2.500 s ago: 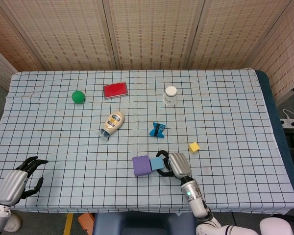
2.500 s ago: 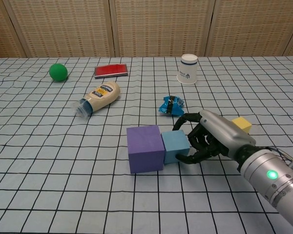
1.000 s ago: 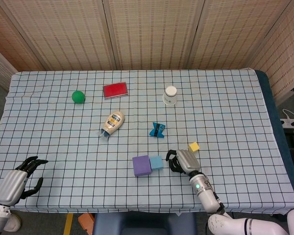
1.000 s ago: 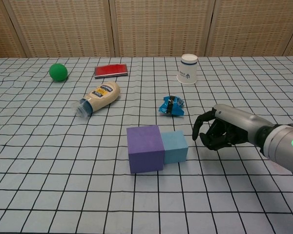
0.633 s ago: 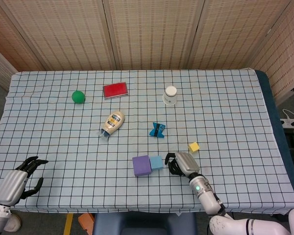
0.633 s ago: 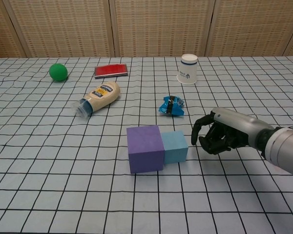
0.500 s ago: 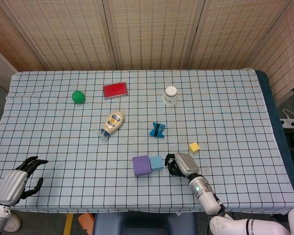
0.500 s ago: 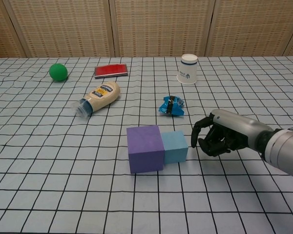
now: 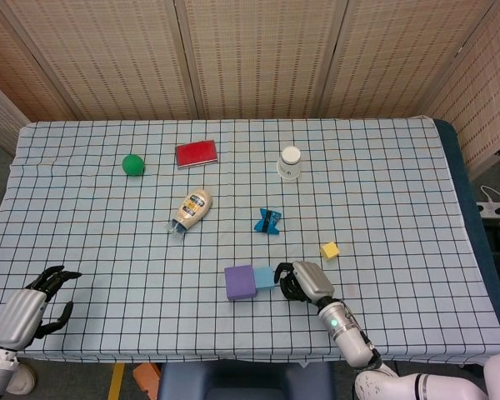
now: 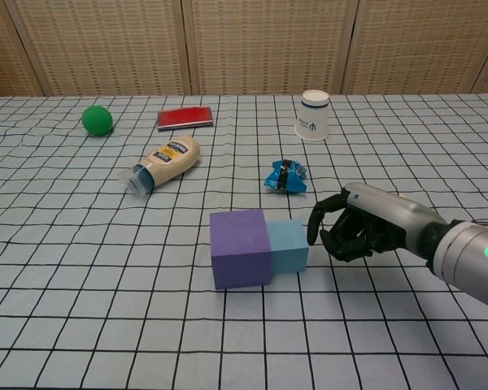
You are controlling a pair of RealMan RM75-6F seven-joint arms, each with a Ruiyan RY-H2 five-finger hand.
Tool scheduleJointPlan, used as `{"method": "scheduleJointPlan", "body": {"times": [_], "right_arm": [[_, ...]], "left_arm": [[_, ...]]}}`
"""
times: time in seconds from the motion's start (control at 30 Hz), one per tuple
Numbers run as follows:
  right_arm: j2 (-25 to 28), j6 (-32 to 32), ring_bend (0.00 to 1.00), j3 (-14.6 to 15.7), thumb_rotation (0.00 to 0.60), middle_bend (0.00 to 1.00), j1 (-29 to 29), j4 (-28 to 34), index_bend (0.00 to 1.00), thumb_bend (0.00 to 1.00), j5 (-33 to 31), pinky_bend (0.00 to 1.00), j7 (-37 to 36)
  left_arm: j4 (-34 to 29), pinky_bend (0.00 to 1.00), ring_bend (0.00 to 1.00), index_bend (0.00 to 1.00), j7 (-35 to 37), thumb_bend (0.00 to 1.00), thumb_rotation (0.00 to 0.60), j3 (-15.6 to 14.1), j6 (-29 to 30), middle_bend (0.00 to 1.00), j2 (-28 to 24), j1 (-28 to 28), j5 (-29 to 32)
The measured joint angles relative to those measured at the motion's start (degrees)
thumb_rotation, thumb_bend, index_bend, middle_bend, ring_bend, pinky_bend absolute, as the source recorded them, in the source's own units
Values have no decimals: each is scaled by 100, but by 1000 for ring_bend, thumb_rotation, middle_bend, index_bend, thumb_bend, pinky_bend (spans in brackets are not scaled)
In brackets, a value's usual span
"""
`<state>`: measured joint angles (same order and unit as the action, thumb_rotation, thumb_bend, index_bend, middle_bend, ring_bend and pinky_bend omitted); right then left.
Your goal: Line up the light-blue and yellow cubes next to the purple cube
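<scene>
Just to the left of the right hand (image 10: pixel 354 233), the light-blue cube (image 10: pixel 287 245) sits flat on the checked surface (image 10: pixel 106 268), one face flush against the larger purple cube (image 10: pixel 240 248); the pair forms a row running left to right. The hand's fingers (image 10: pixel 319 221) are curled inward with nothing in them, the nearest fingertip touching or almost touching the light-blue cube's right face. The yellow cube (image 9: pixel 329 250) lies beyond the hand, slightly to its right, turned at an angle to the row. The left hand (image 9: pixel 29 310) is held above the surface's near left corner, fingers loosely apart, holding nothing.
</scene>
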<state>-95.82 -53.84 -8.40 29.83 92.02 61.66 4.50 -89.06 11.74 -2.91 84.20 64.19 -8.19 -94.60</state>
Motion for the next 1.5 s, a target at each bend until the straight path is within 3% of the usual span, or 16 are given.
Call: {"method": "scheduleJointPlan", "body": {"times": [0.2, 0.5, 0.67, 0.83, 0.93, 1.13, 1.5], "right_arm": [[-56, 93, 825, 95, 600, 892, -31, -236, 532, 565, 340, 1000, -423], [71, 155, 825, 188, 600, 892, -30, -243, 496, 553, 444, 1000, -428], [138, -226, 825, 253, 600, 892, -51, -278, 446, 414, 791, 1000, 1], [171, -1050, 825, 270, 600, 892, -130, -395, 303, 252, 1403, 1000, 526], [266, -1289, 825, 237, 600, 892, -164, -495, 266, 195, 1597, 1000, 779], [429, -1262, 825, 166, 600, 892, -165, -698, 216, 137, 1475, 1000, 1095], [383, -753, 825, 79, 600, 892, -53, -1302, 253, 133, 971, 1000, 1173]], "left_arm": [[2, 396, 138, 254, -4, 503, 600, 0, -4, 276, 0, -2, 1], [2, 397, 138, 254, 1, 504, 600, -2, -7, 276, -4, -4, -2], [-4, 396, 138, 254, 3, 503, 600, 0, -6, 276, -4, -2, 4], [-18, 396, 138, 254, -19, 503, 600, -12, -6, 281, -5, -2, -18], [-19, 397, 141, 254, -31, 503, 600, -13, -6, 283, -2, -2, -19], [-21, 396, 141, 254, -45, 502, 600, -9, -13, 284, 3, 0, -4], [-18, 396, 141, 254, -65, 504, 600, -17, -28, 285, 11, -3, -7]]}}
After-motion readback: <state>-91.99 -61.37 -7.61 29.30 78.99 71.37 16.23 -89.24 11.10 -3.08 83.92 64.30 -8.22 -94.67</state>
